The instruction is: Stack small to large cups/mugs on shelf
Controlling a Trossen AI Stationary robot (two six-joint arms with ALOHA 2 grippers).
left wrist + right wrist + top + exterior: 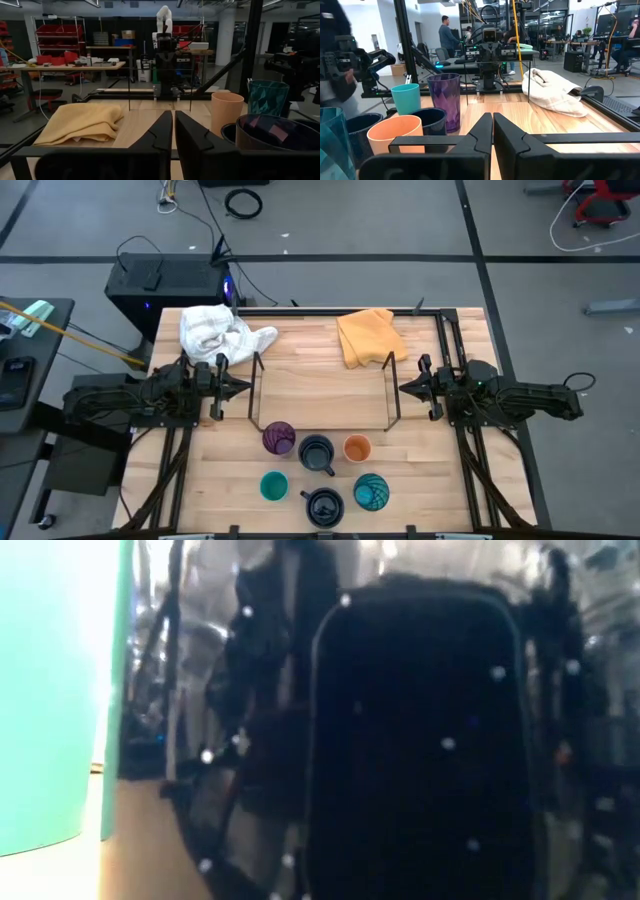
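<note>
Left gripper [243, 388] closed on nothing, parked just outside the left end of the shelf [322, 395]. Right gripper [404, 388] likewise closed and empty, parked at the shelf's right end.

Step in hand, by judgement: none begun; shelf bare, all cups on the table in front of it.

Count: six cups. One purple tumbler [279, 438], one orange cup [357, 448], two navy mugs [317, 452] [322, 505], one small teal cup [274, 486], one patterned teal cup [371, 492]. Two cloths behind the shelf: one white [218, 330], one yellow [368, 336].

Next move, likely: open one gripper, lower over a cup, grasp by the rim.
</note>
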